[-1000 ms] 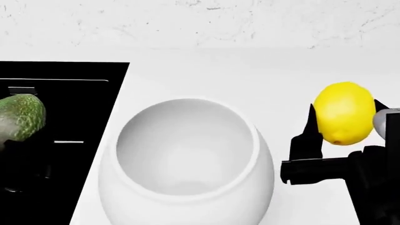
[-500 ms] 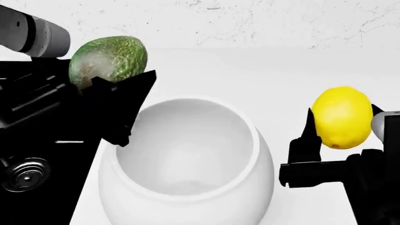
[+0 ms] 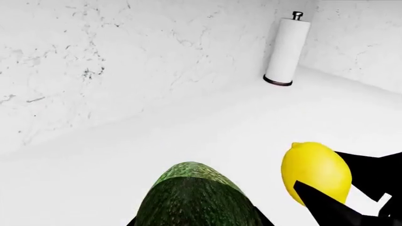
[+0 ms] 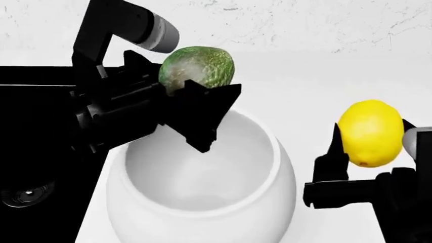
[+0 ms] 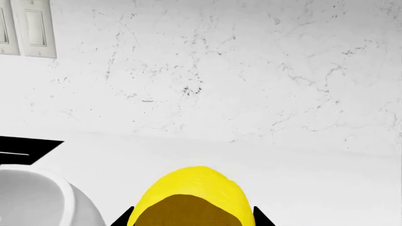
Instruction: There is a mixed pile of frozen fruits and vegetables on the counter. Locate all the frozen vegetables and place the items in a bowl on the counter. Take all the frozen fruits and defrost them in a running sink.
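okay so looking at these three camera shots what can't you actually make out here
- Berry cluster: in no view.
- Sink: head view, mostly covered by the left arm and cut by the edge; tap unseen, running water unknowable.
- Left pincer fingertips: left wrist view, cut off by the edge below the green bumpy oval.
- Lemon: right wrist view, near end cut by the edge; right pincer barely shows.
- Bowl bottom: head view, cut by the edge.

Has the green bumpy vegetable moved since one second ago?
Yes. The green vegetable, held in the left gripper, went from over the sink rightward to above the bowl.
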Available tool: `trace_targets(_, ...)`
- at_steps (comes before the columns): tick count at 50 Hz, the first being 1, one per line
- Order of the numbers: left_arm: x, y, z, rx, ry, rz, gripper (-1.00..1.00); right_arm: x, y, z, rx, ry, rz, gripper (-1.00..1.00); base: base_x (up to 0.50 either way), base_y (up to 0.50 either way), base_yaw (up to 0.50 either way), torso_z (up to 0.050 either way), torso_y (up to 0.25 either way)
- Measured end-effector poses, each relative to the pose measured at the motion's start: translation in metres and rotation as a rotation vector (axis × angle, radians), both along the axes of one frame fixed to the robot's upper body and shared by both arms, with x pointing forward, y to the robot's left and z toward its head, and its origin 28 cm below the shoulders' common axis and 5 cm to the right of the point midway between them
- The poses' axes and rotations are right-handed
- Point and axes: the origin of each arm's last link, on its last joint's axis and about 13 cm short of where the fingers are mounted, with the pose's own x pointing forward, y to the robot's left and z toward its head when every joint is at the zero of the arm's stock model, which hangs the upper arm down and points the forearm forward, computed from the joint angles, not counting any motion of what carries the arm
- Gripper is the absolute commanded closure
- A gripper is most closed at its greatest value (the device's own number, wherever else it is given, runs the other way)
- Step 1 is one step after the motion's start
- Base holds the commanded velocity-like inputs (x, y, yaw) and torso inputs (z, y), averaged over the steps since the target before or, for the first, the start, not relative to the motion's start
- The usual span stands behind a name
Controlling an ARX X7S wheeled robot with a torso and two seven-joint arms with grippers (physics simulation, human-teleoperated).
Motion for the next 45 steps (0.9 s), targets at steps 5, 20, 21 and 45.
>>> trace_targets(5, 0.005, -0.003, -0.006, 0.007, 0.016, -0.004, 1.00, 0.000, -0.001, -0.001, 0.001, 0.003, -0.004, 1.00, 0.00, 0.00, 0.00, 0.000, 0.000)
trace_targets(20, 0.010, -0.006, -0.027, 0.035, 0.054, -0.003, 1.00, -0.001, -0.002, -0.005, 0.002, 0.012, -0.007, 1.00, 0.00, 0.00, 0.00, 0.001, 0.001)
trace_targets(21, 0.010, -0.006, -0.028, 0.037, 0.055, -0.003, 1.00, -0.001, -0.002, -0.006, 0.002, 0.013, -0.007, 1.00, 0.00, 0.00, 0.00, 0.000, 0.000)
trace_targets(45, 0.008, -0.005, -0.038, 0.046, 0.084, -0.016, -1.00, -0.001, -0.001, -0.012, 0.003, 0.031, -0.003, 1.00, 0.00, 0.00, 0.00, 0.000, 0.000)
